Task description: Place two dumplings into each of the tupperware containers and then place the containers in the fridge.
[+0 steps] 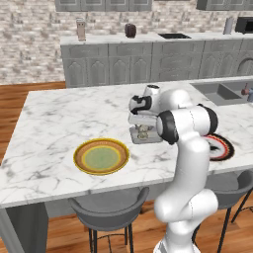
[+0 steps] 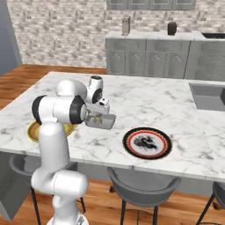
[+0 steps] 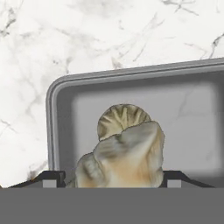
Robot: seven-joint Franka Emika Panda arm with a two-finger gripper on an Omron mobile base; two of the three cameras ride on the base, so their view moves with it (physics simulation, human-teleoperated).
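Hand view: looks straight down at white marble with grey veins, where a shallow grey tupperware container (image 3: pixel 131 87) lies directly under the gripper (image 3: pixel 112 177).
Gripper: two small dark finger tips stand well apart, one on each side of a dumpling (image 3: pixel 124 155) that fills the gap between them; whether they press on it I cannot tell.
Dumpling between the tips: a pale beige-grey lump with soft folds and a lumpy, creased surface, the nearest thing to the camera.
Second dumpling (image 3: pixel 122 118): just beyond the first and partly hidden by it, a rounded dome with fine ribbed crimps fanning out; it lies on the container's floor.
Container: rectangular with rounded corners, a thin raised rim, smooth matte grey walls and a flat floor.
Left base view: the white arm with dark joints bends down over the island counter (image 1: pixel 59 113), its hand held low over the same grey container (image 1: pixel 148 138).
Yellow-orange plate (image 1: pixel 101 156): round, with a ridged rim and a greenish centre, on the marble to the left of the gripper and apart from the container.
Right base view: the container (image 2: pixel 102 121) sits under the hand (image 2: pixel 97 113), and a round black-and-red rimmed plate (image 2: pixel 147 143) with a dark figure at its centre lies to the right of the gripper, near the counter's front edge.
Counter: a smooth polished marble slab with a sunken grey sink (image 2: pixel 211 96) far to the right of the gripper.
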